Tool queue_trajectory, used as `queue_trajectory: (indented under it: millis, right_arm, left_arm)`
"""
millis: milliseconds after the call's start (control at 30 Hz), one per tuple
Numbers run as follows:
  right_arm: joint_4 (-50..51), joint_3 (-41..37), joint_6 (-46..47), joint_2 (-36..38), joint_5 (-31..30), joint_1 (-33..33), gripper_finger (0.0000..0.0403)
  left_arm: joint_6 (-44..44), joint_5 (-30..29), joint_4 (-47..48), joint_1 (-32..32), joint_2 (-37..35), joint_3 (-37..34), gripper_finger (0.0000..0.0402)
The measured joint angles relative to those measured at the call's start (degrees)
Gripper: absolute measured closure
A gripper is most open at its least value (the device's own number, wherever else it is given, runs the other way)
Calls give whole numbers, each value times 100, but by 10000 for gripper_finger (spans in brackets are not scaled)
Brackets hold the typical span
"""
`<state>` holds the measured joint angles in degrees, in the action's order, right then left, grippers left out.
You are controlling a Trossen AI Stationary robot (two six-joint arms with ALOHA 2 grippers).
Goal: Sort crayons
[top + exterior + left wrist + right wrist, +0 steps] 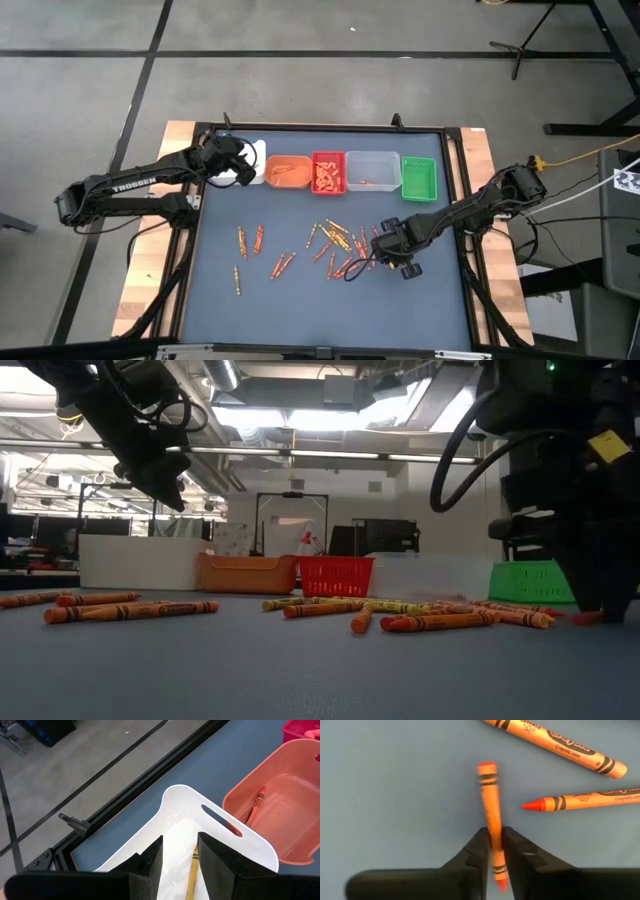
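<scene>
A pick-up is in hand. The right end effector (493,851) is set low on the table (300,300), toward its right edge, and its fingers are pinched narrowly on an orange crayon (490,815), which is gripped near one end with most of its length sticking out ahead. Other loose crayons (335,238) are scattered across the middle of the table, two of them close by. The left end effector (179,862) is held above the white bin (220,827) at the far edge, fingers moderately apart and empty; a yellow crayon (191,875) lies in the bin below it. Next, a lift clear of the neighbours is judged necessary, then a carry to the orange bin (288,171) in the far row.
</scene>
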<state>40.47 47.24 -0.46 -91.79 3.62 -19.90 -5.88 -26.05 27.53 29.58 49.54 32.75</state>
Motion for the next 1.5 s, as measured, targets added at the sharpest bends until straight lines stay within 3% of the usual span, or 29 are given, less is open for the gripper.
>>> queue_trajectory:
  millis: [200,500,733,1033,1200,1500]
  right_arm:
    - [2,0,3,2,0,4,390]
    - [6,0,12,10,42,4,373]
    - [371,168,5,164,34,4,385]
    - [1879,779,-3,636,-1108,4,381]
    - [2214,848,-6,1134,-1689,140,380]
    - [2550,848,-311,2232,-1963,1318,380]
  left_arm:
    - [-1,0,0,0,0,0,295]
    - [-1,0,0,0,0,0,295]
    - [-1,-1,-1,2,0,0,295]
    - [-1,-1,-15,1,0,0,295]
    - [-4,0,-13,0,0,0,295]
    - [-8,-1,-15,1,0,0,295]
